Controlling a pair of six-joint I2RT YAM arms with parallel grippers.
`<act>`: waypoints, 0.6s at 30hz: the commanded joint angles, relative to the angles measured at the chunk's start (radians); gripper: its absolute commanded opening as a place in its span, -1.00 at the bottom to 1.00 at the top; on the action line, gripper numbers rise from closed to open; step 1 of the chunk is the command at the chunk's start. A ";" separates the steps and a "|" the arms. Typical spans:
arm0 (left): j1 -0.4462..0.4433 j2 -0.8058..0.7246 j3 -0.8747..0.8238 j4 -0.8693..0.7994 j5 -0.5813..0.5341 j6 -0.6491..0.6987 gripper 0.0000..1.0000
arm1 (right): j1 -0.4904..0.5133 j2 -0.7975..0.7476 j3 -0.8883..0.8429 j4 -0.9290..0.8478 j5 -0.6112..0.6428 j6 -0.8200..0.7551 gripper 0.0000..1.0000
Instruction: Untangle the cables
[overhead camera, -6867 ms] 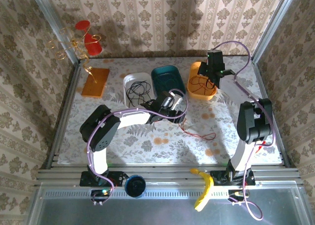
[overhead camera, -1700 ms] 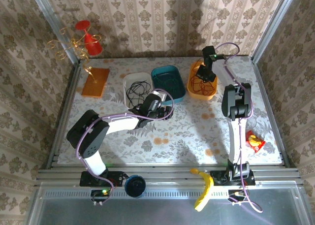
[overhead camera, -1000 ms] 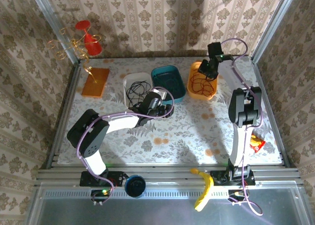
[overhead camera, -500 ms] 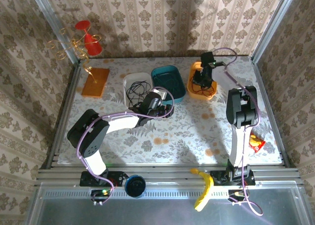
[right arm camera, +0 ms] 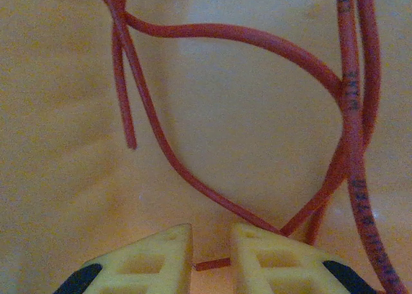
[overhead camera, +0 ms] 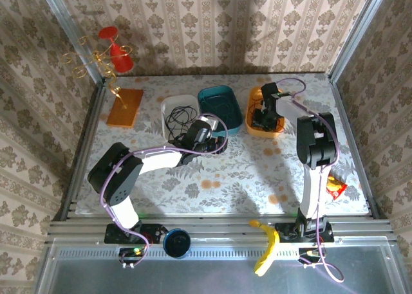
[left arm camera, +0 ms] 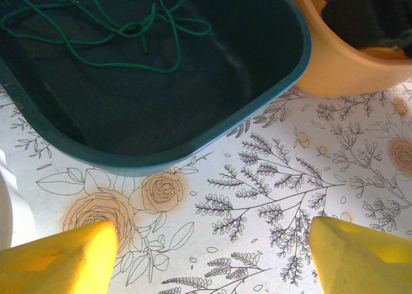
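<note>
Down inside the orange tub [right arm camera: 64,114], the right claw [right arm camera: 211,233] has its yellow fingers [right arm camera: 154,252] drawn nearly together. A short end of the red cable [right arm camera: 244,33] lies in the slit between them, and I cannot tell whether it is pinched. More of that cable loops across the tub floor. The left claw [left arm camera: 212,226] stands wide apart over the flowered tabletop [left arm camera: 270,178], just beside the teal tub [left arm camera: 270,94] holding the green cable [left arm camera: 122,30]. The black cable [overhead camera: 179,117] lies in the white tub [overhead camera: 166,104].
</note>
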 commanded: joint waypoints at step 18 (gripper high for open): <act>-0.023 -0.018 0.019 0.000 -0.021 0.018 0.58 | 0.012 -0.416 -0.171 -0.055 0.183 -0.055 -0.44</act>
